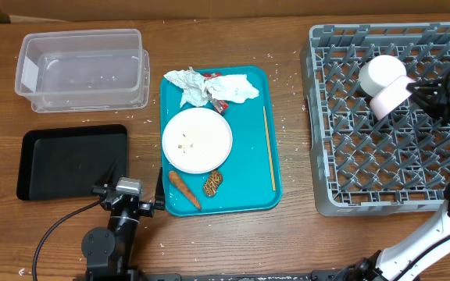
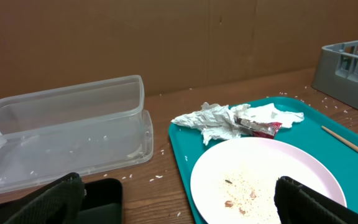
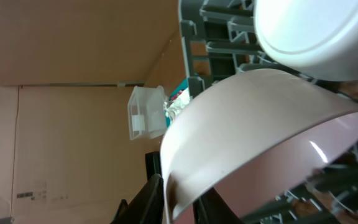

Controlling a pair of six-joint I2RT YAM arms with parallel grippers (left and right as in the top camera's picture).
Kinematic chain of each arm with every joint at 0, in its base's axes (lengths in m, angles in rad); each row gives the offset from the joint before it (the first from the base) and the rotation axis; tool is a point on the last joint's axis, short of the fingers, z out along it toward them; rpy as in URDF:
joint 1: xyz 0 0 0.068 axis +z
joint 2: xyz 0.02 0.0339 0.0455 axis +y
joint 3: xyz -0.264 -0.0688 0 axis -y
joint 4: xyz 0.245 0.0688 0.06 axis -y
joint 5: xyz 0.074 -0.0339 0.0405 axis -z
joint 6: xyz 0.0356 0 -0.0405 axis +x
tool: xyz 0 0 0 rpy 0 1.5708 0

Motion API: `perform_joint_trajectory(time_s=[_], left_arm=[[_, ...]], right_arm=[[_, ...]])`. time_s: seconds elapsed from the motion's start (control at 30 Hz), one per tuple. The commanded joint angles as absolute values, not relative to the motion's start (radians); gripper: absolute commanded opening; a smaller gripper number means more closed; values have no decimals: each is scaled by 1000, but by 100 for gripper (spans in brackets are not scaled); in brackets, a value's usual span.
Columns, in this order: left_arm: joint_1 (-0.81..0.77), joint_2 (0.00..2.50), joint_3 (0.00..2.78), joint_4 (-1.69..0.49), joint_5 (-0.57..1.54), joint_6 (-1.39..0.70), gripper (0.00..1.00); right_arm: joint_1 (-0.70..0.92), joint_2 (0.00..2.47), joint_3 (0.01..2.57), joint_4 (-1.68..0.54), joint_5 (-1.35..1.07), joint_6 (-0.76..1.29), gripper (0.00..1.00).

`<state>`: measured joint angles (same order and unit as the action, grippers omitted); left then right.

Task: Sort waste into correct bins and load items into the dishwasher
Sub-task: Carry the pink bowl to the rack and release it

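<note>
My right gripper is shut on the rim of a pinkish-white bowl, one finger on each side of the rim. The bowl stands on edge among the pegs of the grey dish rack, the dishwasher. A second white dish sits upside down just behind it. My left gripper is open and empty, between the black tray and the white plate. Crumpled napkins, a red wrapper, a carrot and a brown lump lie on the teal tray.
The clear tub stands at the back left, with the black tray in front of it. A wooden stick lies along the teal tray's right side. Rice grains are scattered on the table around the teal tray.
</note>
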<state>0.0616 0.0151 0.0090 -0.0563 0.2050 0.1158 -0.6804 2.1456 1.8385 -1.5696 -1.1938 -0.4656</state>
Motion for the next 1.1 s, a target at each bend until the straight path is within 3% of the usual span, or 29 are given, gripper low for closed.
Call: perform_joint_trajectory(time_s=[0.0,0.27,0.7,0.83,1.07], left_arm=[[71,11,5,-56,199,133,100],[71,11,5,-56,199,133,100],[71,11,5,-56,199,133,100],[71,11,5,-56,199,133,100],[71,11,5,-56,199,133,100]], right_arm=[[-689,2113,1842,-1582,-1159,-456,20],[-713,2111,1842,-1571,-1074,-338,18],[-754,1998,1842,-1417,-586,98,23],[-683,1847,1842,-1408,-498,132,23],[-505,1802,1832,-1444,-397,158,28]])
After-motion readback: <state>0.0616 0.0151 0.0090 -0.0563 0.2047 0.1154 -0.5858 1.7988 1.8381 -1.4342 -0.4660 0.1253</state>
